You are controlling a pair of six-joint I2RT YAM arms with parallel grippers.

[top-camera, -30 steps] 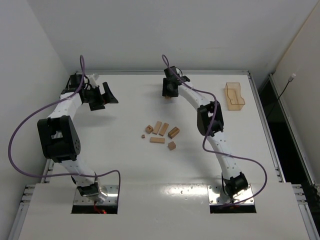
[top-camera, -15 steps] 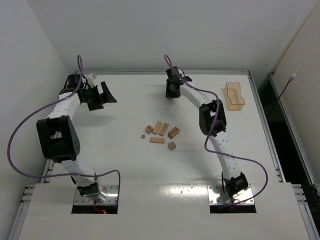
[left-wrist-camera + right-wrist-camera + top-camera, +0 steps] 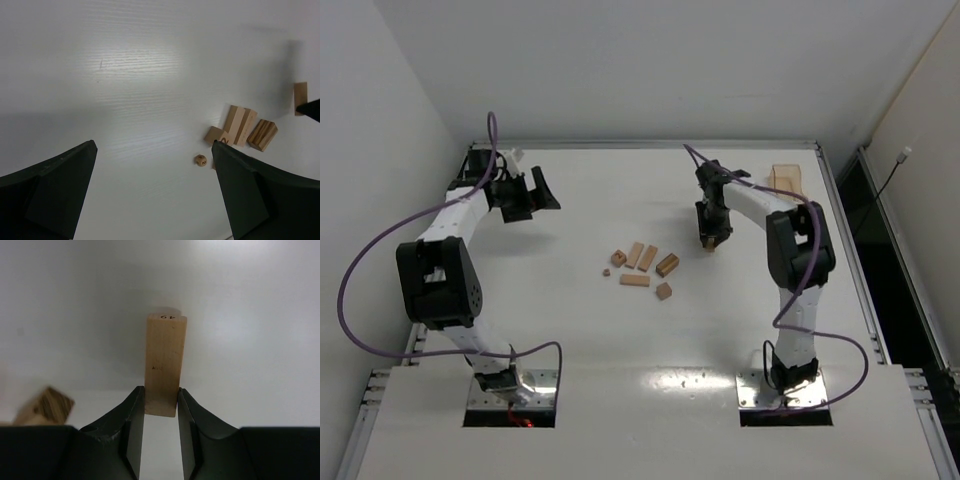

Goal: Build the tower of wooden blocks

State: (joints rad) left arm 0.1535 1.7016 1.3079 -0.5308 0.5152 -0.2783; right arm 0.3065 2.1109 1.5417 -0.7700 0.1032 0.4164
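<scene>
Wood blocks (image 3: 640, 268) are seen lying in a loose pile. One bar (image 3: 164, 360) is clamped by the right gripper (image 3: 160, 401) just right of that pile, and the left gripper (image 3: 154, 147) is spread wide open, well left of it.

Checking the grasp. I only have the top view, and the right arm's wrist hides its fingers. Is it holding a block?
Observer: Yes. In the right wrist view the right gripper is shut on a wood bar, pinched at its near end.
Operator: Any marking on it?
Observer: Its far end face is printed 49.
Operator: Left side got anything?
Observer: No. The left wrist view shows the left gripper open, with only table between its fingers. The loose blocks lie ahead to its right.
</scene>
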